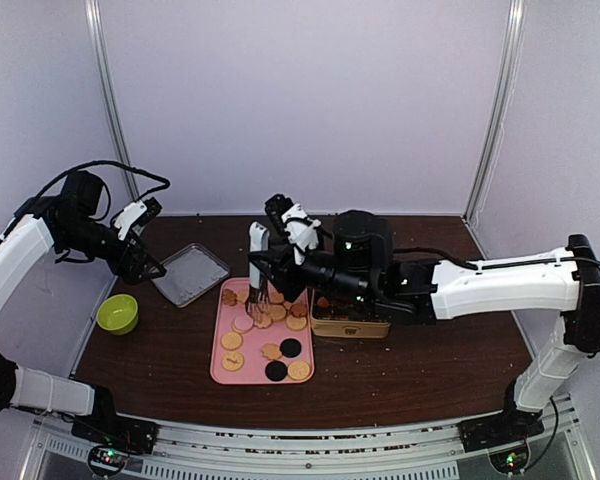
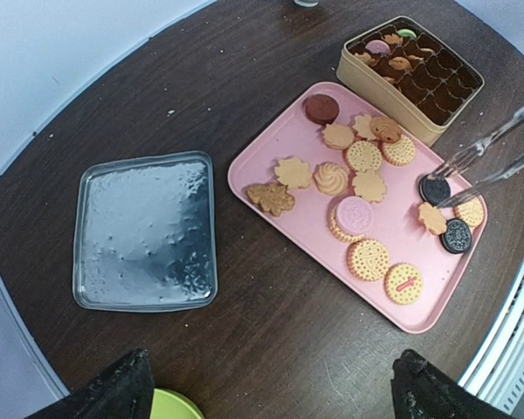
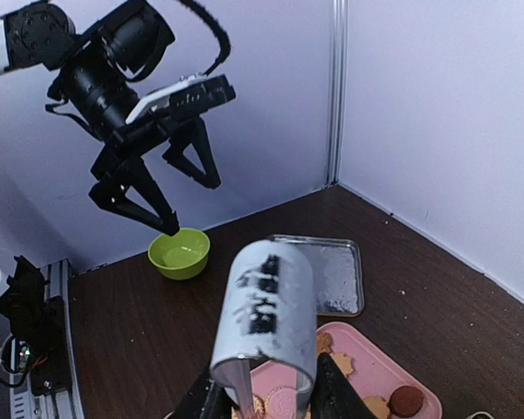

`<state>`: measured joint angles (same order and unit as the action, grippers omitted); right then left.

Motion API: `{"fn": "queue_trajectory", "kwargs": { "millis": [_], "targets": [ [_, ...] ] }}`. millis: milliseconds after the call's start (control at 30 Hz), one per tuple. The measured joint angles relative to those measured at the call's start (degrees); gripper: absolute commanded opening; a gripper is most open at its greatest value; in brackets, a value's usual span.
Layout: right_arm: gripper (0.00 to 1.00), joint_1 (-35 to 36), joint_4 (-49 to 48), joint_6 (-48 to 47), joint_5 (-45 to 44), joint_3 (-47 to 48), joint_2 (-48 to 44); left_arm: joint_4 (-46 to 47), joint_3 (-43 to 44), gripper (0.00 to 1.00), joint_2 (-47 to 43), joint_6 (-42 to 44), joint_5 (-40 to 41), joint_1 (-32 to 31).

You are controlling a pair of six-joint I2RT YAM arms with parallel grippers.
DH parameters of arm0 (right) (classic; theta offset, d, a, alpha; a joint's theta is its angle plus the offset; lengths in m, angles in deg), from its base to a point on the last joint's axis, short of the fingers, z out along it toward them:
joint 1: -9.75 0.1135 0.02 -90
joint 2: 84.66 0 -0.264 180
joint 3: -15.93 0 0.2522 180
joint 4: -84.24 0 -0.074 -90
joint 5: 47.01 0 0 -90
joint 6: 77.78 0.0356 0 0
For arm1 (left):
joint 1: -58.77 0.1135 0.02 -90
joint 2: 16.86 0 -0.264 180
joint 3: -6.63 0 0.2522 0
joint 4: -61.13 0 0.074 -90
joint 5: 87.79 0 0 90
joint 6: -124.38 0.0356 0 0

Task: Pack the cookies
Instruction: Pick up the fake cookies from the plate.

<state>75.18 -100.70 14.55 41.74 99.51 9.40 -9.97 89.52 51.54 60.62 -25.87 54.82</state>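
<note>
Several cookies (image 2: 368,259) lie on a pink tray (image 2: 310,218); most are tan, one is pink, and there are two black ones. A few more sit in the compartments of a gold tin (image 2: 375,83) beside the tray. My right gripper (image 3: 266,397) is shut on the white handle of a pair of tongs (image 3: 266,314). The tong tips (image 2: 458,166) hang over the tray, with nothing visible between them. My left gripper (image 2: 271,401) is open and empty, held high at the left above a green bowl (image 1: 117,313).
A silver tin lid (image 2: 146,231) lies flat to the left of the tray (image 1: 250,375), with the green bowl (image 2: 170,406) nearer the table's left edge. The gold tin (image 1: 350,327) stands right of the tray, under my right arm. Walls enclose the back and both sides.
</note>
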Motion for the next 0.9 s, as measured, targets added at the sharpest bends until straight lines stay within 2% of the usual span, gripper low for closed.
{"fn": "queue_trajectory", "kwargs": {
  "millis": [233, 900],
  "targets": [
    [0.37, 2.14, 1.64, 1.16, -0.09, -0.04, 6.08, -0.02, 0.0, 0.98, -0.28, 0.02, 0.0, 0.0],
    [0.37, 4.98, 1.29, 0.33, -4.22, -2.27, 6.4, -0.15, 0.0, 0.98, -0.28, 0.04, -0.02, 0.0]
  ]
}}
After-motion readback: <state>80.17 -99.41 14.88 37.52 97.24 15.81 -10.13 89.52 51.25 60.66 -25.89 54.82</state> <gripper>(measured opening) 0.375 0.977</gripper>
